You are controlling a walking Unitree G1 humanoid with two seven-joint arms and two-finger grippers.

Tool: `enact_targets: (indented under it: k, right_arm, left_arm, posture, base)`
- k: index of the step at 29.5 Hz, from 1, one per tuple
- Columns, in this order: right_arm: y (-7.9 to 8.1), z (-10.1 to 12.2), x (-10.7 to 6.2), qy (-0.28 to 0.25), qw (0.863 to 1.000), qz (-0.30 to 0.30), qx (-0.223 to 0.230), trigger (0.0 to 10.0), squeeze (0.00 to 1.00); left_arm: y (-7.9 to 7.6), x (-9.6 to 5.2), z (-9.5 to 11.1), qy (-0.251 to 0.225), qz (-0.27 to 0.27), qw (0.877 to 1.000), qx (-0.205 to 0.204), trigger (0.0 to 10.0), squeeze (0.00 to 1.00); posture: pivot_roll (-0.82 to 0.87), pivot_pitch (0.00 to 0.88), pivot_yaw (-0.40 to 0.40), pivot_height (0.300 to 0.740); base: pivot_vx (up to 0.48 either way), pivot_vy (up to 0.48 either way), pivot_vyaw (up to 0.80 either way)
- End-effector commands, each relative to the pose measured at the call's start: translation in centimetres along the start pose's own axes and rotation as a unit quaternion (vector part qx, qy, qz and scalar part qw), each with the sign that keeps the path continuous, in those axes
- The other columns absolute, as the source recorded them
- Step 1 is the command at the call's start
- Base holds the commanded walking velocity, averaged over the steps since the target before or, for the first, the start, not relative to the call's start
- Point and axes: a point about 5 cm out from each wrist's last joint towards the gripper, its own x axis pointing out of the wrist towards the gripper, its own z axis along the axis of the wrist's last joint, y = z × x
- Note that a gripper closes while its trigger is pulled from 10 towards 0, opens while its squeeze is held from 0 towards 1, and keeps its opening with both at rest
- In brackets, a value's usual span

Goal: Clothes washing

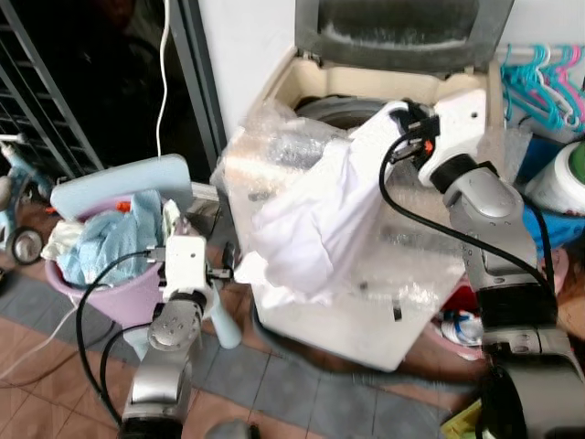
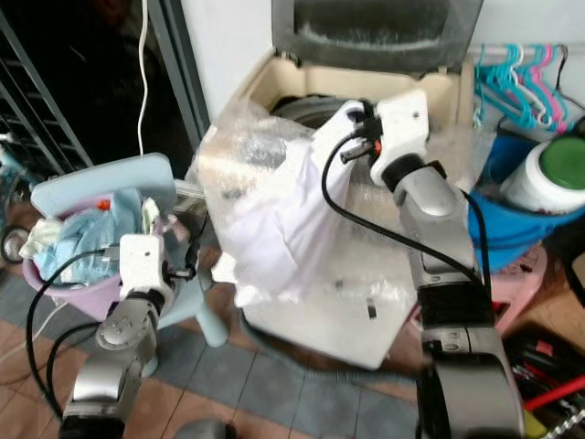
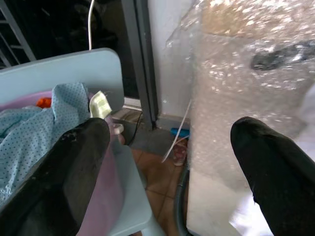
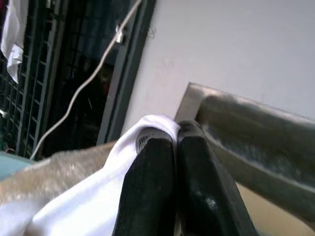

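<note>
Floor: we stand on tiles (image 1: 274, 384).
Washer (image 1: 366, 302): one, lid up.
Basket (image 1: 110, 283): one.
Right gripper (image 4: 174, 147): clamped on shirt (image 1: 311, 229).
Left gripper (image 3: 167, 162): apart.

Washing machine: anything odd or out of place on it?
Yes. The washing machine is wrapped in bubble wrap though its lid is open. The right gripper holds a white garment over the front.
</note>
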Motion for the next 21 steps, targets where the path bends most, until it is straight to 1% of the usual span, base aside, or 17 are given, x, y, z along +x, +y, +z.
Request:
enact_targets:
  k: [1,2,4,5,6,7,8,10,11,12,13,15,17,18,19,20,21]
  right_arm:
    - [-0.5,1.9,1.1,-0.03,0.999,0.026,-0.024,10.0,0.0]
    - [-0.6,3.4,2.5,-0.044,0.997,0.052,-0.036,10.0,0.0]
    - [-0.7,3.9,2.9,-0.05,0.996,0.058,-0.042,10.0,0.0]
    - [-1.2,5.6,4.0,-0.072,0.994,0.062,-0.062,10.0,0.0]
    - [-1.5,6.5,4.5,-0.084,0.992,0.059,-0.071,10.0,0.0]
    - [-1.5,6.5,4.5,-0.084,0.992,0.059,-0.071,10.0,0.0]
    - [-3.2,9.3,5.6,-0.115,0.991,0.009,-0.072,10.0,0.0]
    - [-5.3,12.1,6.0,-0.15,0.985,-0.061,-0.053,10.0,0.0]
    - [-6.2,13.2,5.9,-0.163,0.981,-0.088,-0.049,10.0,0.0]
    - [-8.1,15.0,5.5,-0.182,0.971,-0.151,-0.04,10.0,0.0]
    - [-9.2,15.7,5.1,-0.187,0.963,-0.189,-0.034,10.0,0.0]
    - [-11.0,16.2,4.2,-0.185,0.948,-0.259,-0.03,10.0,0.0]
    - [-11.9,15.8,3.7,-0.173,0.94,-0.293,-0.03,10.0,0.0]
    - [-12.0,14.1,3.4,-0.147,0.939,-0.305,-0.058,10.0,0.0]
    - [-12.0,14.1,3.4,-0.147,0.939,-0.305,-0.058,10.0,0.0]
    - [-11.6,11.8,3.4,-0.112,0.947,-0.289,-0.079,10.0,0.0]
    - [-11.3,10.5,3.4,-0.095,0.952,-0.28,-0.077,10.0,0.0]
  left_arm:
    - [0.0,0.3,0.3,-0.001,0.003,1.0,-0.001,10.0,0.0]
    - [-0.2,0.4,0.3,0.0,0.001,1.0,-0.001,10.0,0.0]
    - [-0.3,0.4,0.3,0.001,0.001,1.0,-0.002,10.0,0.0]
    - [-0.5,0.5,0.3,0.001,-0.002,1.0,-0.001,10.0,0.0]
    - [-0.5,0.5,0.3,0.001,-0.002,1.0,-0.002,10.0,0.0]
    - [-0.5,0.5,0.3,0.001,-0.002,1.0,-0.002,10.0,0.0]
    - [-0.6,0.6,0.3,-0.001,-0.004,1.0,-0.002,10.0,0.0]
    - [-0.7,0.6,0.3,-0.001,-0.006,1.0,-0.001,10.0,0.0]
    - [-0.7,0.6,0.3,-0.001,-0.006,1.0,-0.001,10.0,0.0]
    - [-0.8,0.6,0.3,0.0,-0.006,1.0,-0.001,10.0,0.0]
    - [-0.8,0.6,0.3,0.0,-0.005,1.0,-0.001,10.0,0.0]
    - [-0.8,0.6,0.3,0.001,-0.003,1.0,-0.003,10.0,0.0]
    - [-0.8,0.6,0.2,0.002,-0.001,1.0,-0.005,10.0,0.0]
    - [-0.8,0.6,0.2,0.001,-0.001,1.0,-0.006,10.0,0.0]
    - [-0.8,0.6,0.2,0.001,-0.001,1.0,-0.006,10.0,0.0]
    - [-0.9,0.6,0.2,0.001,-0.001,1.0,-0.007,10.0,0.0]
    - [-1.0,0.6,0.3,0.001,-0.001,1.0,-0.008,10.0,0.0]
  posture:
    - [-0.05,0.0,0.026,0.74]
    - [-0.06,0.0,0.027,0.74]
    - [-0.06,0.0,0.027,0.74]
    - [-0.06,0.0,0.026,0.74]
    - [-0.06,0.0,0.026,0.74]
    - [-0.06,0.0,0.026,0.74]
    - [-0.06,0.0,0.025,0.74]
    - [-0.06,0.0,0.025,0.74]
    - [-0.06,0.0,0.022,0.74]
    - [-0.06,0.0,0.018,0.74]
    - [-0.06,0.0,0.018,0.74]
    - [-0.06,0.0,0.013,0.74]
    - [-0.06,0.0,0.009,0.74]
    - [-0.06,0.0,0.007,0.74]
    - [-0.06,0.0,0.007,0.74]
    - [-0.06,0.0,0.008,0.74]
    - [-0.06,0.0,0.01,0.74]
  base:
    - [0.412,0.244,0.0]
    - [0.379,0.292,0.0]
    - [0.304,0.326,0.0]
    - [0.0,0.0,0.0]
    - [0.0,0.0,0.0]
    - [0.0,0.0,0.0]
    - [0.0,0.0,0.0]
    - [0.0,0.0,0.0]
    - [0.0,0.0,0.0]
    - [0.0,0.0,0.0]
    - [0.0,0.0,0.0]
    - [0.0,0.0,0.0]
    - [0.0,0.0,0.0]
    - [0.0,0.0,0.0]
    - [0.0,0.0,0.0]
    - [0.0,0.0,0.0]
    - [0.0,0.0,0.0]
